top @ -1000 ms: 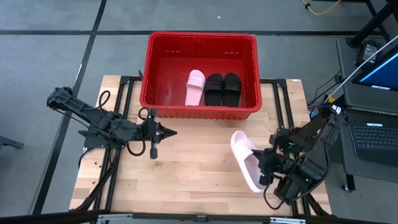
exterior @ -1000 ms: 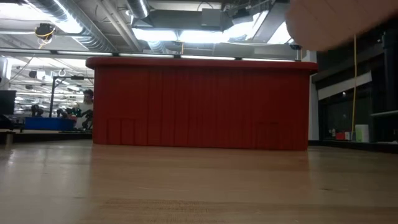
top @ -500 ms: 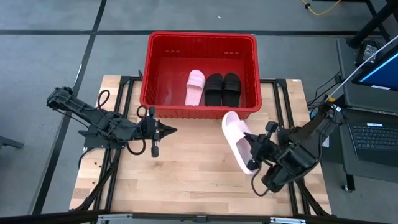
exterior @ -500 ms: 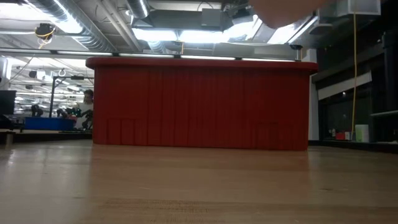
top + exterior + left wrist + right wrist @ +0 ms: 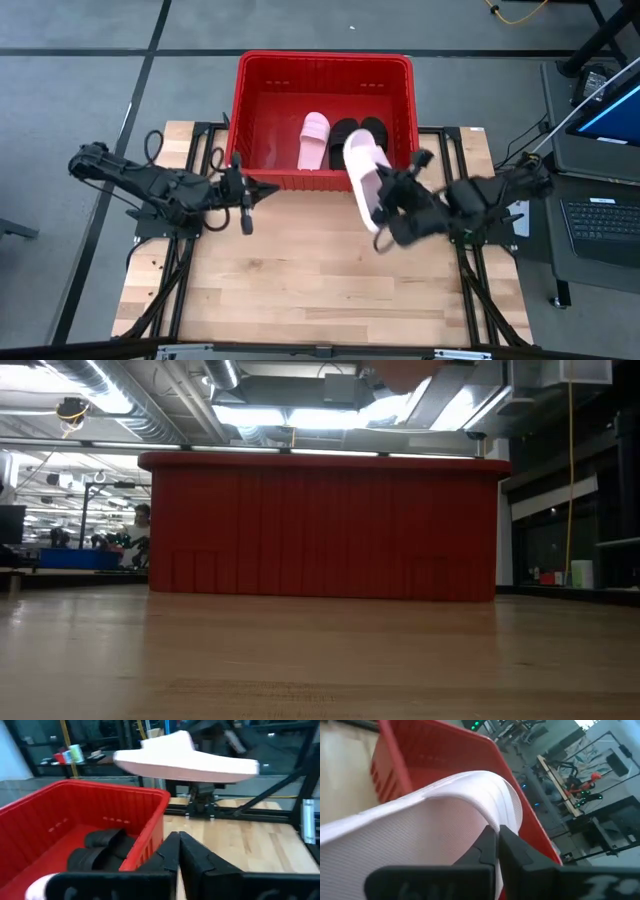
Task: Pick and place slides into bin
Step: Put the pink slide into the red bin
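The red bin (image 5: 325,75) stands at the table's far edge and holds one pale pink slide (image 5: 313,140) and two black slides (image 5: 345,132) lying flat on its floor. My right gripper (image 5: 388,205) is shut on the second pale pink slide (image 5: 360,170), which hangs in the air over the bin's near wall. That slide also shows in the left wrist view (image 5: 185,762), above the bin's rim (image 5: 125,795). My left gripper (image 5: 255,190) is shut and empty, just off the bin's near left corner. My right gripper holds the pale pink slide by its wide strap (image 5: 492,815), pinched between the two fingers at the strap's edge. The fingers come from the table's near right side. The slide is lifted clear and lies about level, its far end over the bin's inside.
The bin's near wall (image 5: 320,530) fills the middle of the low view. Bare wooden table (image 5: 300,280) lies near the front. A laptop (image 5: 600,215) and a desk stand off the table's right side. A person (image 5: 140,530) shows far back in the room.
My right gripper has carried the pale pink slide up from the table's near right part toward the far edge and leftward, to above the bin's near wall; the slide stays held and clear. My left gripper has shifted a little toward the far edge.
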